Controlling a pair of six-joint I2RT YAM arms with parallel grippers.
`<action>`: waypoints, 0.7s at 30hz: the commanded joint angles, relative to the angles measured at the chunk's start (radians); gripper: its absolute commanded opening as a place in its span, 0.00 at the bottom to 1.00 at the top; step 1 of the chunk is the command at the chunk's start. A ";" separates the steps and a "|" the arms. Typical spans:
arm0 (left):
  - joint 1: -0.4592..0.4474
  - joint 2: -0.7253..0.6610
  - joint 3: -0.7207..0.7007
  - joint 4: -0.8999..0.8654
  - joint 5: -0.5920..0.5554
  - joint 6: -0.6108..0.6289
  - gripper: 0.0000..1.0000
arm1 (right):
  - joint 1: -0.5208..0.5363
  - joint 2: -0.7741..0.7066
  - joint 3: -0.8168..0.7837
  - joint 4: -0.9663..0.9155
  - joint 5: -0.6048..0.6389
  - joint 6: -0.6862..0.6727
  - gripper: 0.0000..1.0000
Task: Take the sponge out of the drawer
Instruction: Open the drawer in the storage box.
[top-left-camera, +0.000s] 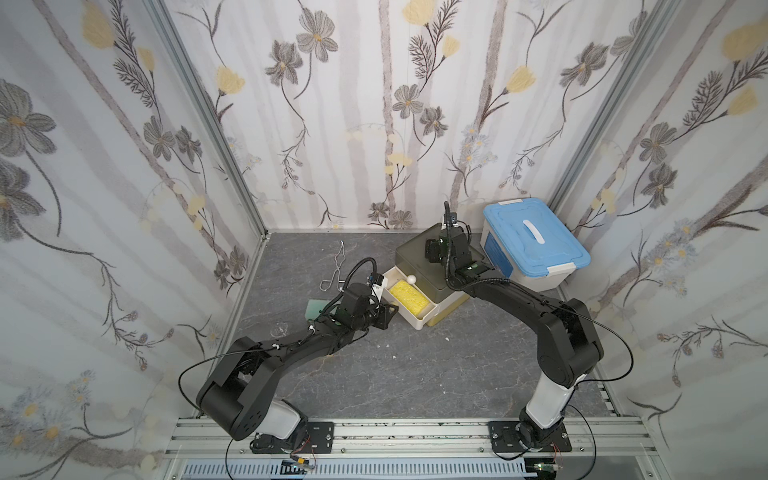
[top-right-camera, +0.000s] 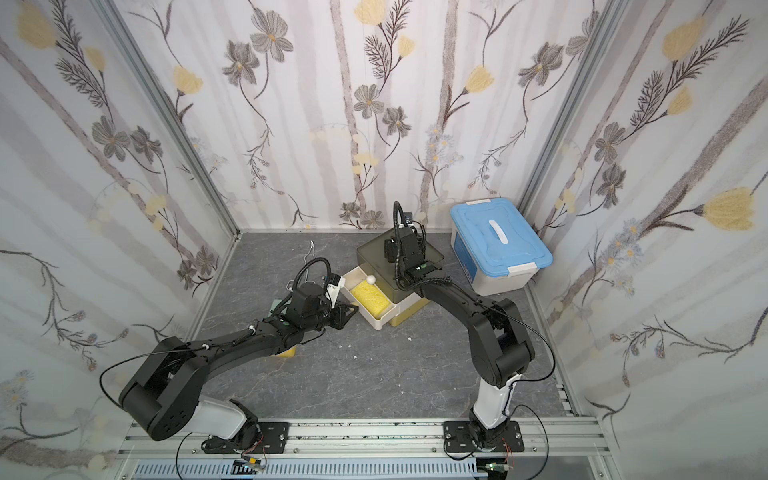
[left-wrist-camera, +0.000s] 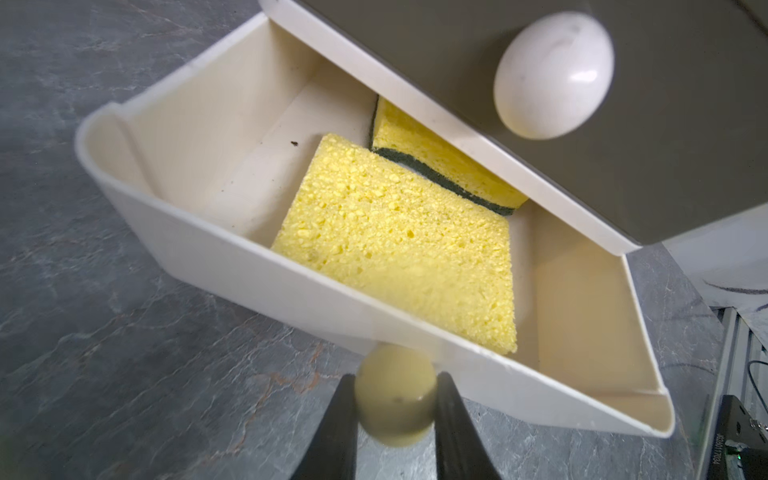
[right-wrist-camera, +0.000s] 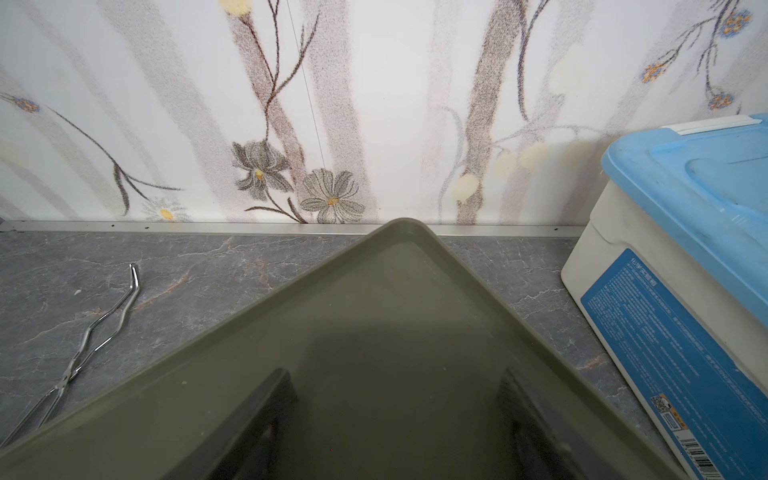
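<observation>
Both top views show the drawer (top-left-camera: 422, 320) jutting from the cabinet (top-left-camera: 409, 252) toward seven-to-eight o'clock. The yellow sponge (top-left-camera: 409, 296) lies flat inside, at roughly one o'clock from the left gripper (top-left-camera: 390, 314) at the drawer front.

Left wrist view: the jaws are clamped on the drawer's knob (left-wrist-camera: 395, 399), likely to pull it open. The sponge lies just beyond the front wall, with a second sponge (left-wrist-camera: 444, 170) behind it.

Right wrist view: the right gripper (right-wrist-camera: 395, 374) is spread wide and empty over the cabinet, touching or nearly so, probably to steady it.
</observation>
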 joint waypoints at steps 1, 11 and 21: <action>-0.010 -0.073 -0.037 -0.010 -0.048 -0.016 0.17 | 0.002 0.036 -0.023 -0.314 -0.102 0.063 0.79; -0.017 -0.303 -0.135 -0.161 -0.122 -0.039 0.20 | 0.004 0.039 -0.020 -0.303 -0.113 0.059 0.79; -0.024 -0.298 -0.166 -0.220 -0.149 -0.083 0.20 | 0.004 0.053 -0.015 -0.300 -0.115 0.057 0.79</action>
